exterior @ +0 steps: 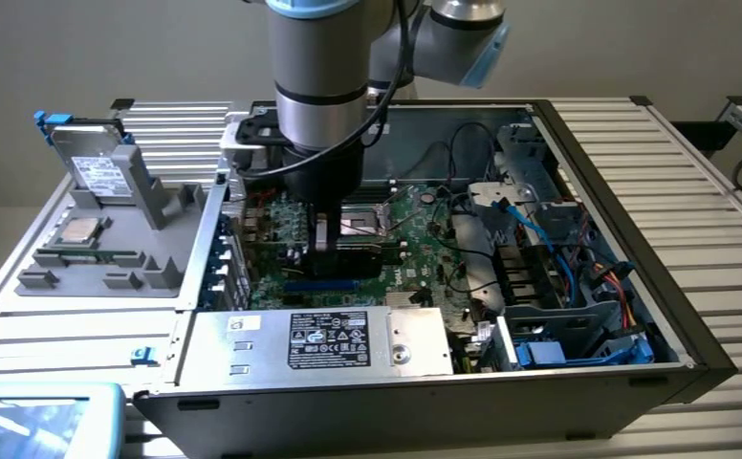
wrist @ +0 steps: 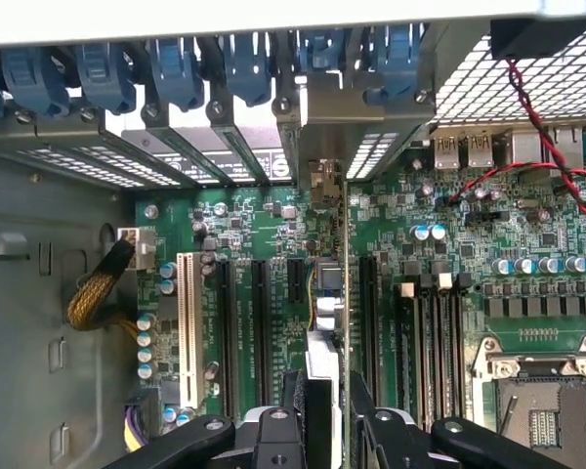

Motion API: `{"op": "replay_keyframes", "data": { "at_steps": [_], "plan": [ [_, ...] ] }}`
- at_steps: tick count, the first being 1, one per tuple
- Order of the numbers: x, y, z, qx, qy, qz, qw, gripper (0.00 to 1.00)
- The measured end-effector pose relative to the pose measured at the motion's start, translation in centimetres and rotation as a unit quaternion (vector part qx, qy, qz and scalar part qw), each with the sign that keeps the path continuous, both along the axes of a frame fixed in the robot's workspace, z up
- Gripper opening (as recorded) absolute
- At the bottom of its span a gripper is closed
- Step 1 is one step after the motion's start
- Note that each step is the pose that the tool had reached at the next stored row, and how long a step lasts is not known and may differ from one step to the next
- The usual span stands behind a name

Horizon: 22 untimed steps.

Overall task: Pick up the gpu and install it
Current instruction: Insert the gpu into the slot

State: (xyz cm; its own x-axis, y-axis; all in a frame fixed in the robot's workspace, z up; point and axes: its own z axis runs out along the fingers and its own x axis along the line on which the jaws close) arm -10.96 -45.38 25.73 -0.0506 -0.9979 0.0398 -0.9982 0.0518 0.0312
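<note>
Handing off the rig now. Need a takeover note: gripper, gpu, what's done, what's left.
Gripper: closed on the gpu, reaching down inside the open PC case.
gpu: held on edge over the expansion slots of the motherboard, running toward the blue clips at the case wall.
Done: gpu picked up and brought to the board.
Left: not released; whether it is seated in a slot cannot be told.
</note>
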Motion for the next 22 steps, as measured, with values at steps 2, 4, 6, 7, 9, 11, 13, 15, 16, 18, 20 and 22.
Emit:
{"op": "replay_keyframes", "data": {
  "at_steps": [2, 4, 6, 7, 9, 11, 13, 15, 16, 18, 20, 22],
  "plan": [
    [-0.03, 0.00, -0.08, 0.0000, 0.0000, 0.000, 1.0000, 0.28],
    [-0.07, 0.00, -0.13, 0.0005, 0.0000, 0.000, 1.0000, 0.28],
    [-0.09, -0.01, -0.22, 0.0011, 0.0000, 0.000, 1.0000, 0.28],
    [-0.10, -0.02, -0.26, 0.0015, 0.0000, 0.000, 1.0000, 0.28],
    [-0.12, -0.04, -0.36, 0.0022, 0.0000, 0.000, 1.0000, 0.28],
    [-0.20, -0.05, -0.46, 0.0028, -0.0001, 0.000, 1.0000, 0.28],
    [-0.34, -0.04, -0.57, 0.0034, -0.0003, 0.000, 1.0000, 0.28],
    [-0.43, -0.05, -0.64, 0.0038, -0.0004, 0.000, 1.0000, 0.28],
    [-0.43, -0.05, -0.69, 0.0040, -0.0004, 0.000, 1.0000, 0.28],
    [-0.49, -0.05, -0.77, 0.0040, -0.0005, 0.000, 1.0000, 0.28],
    [-0.52, -0.05, -0.80, 0.0039, -0.0006, 0.000, 1.0000, 0.28],
    [-0.53, -0.03, -0.85, 0.0041, -0.0007, 0.000, 1.0000, 0.28]
  ]
}}
